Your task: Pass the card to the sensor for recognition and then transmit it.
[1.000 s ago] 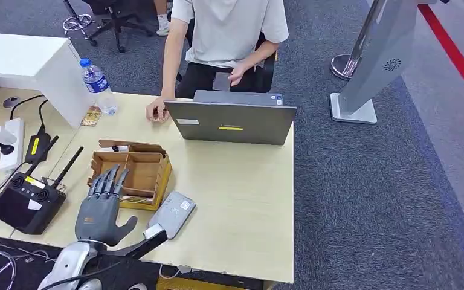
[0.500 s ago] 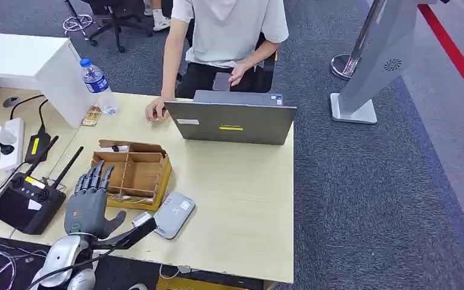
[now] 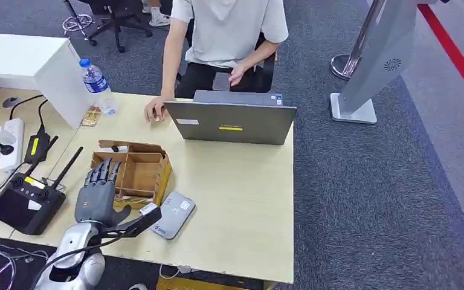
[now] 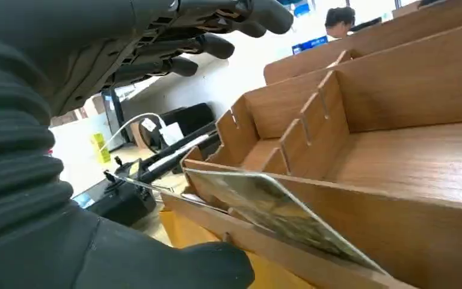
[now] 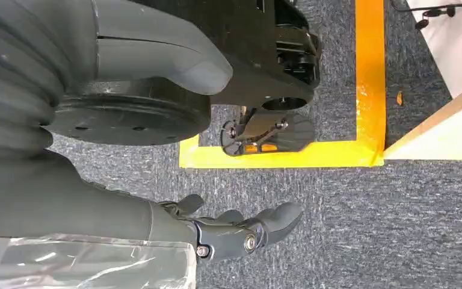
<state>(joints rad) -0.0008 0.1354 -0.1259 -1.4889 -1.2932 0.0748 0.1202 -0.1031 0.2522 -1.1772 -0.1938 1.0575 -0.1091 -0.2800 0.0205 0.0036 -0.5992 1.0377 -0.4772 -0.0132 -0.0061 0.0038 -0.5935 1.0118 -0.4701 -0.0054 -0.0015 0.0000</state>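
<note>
The left hand [image 3: 98, 196] hangs over the near left corner of the wooden box [image 3: 134, 170], its fingers [image 3: 103, 173] spread and straight, holding nothing. The thumb [image 3: 122, 213] sticks out toward the grey sensor [image 3: 172, 214], which lies flat on the table [image 3: 235, 199] just beyond the thumb side of the hand. From the left wrist the fingers [image 4: 216, 45] stretch out above the box's [image 4: 397, 144] slotted compartments. A card [image 4: 277, 211] leans tilted in the nearest slot of the box, right in front of the palm and below the fingers; the hand does not touch it. On the other side of the hand, a black remote controller [image 3: 27, 199] with two antennas sits close by. Farther out past the fingertips stand a laptop [image 3: 229, 121] and a water bottle [image 3: 98, 84], with a person [image 3: 226, 36] seated behind the table.

The right hand [image 5: 228, 232] hangs beside the robot's body above grey carpet [image 5: 349, 229], its fingers loosely apart and holding nothing.
</note>
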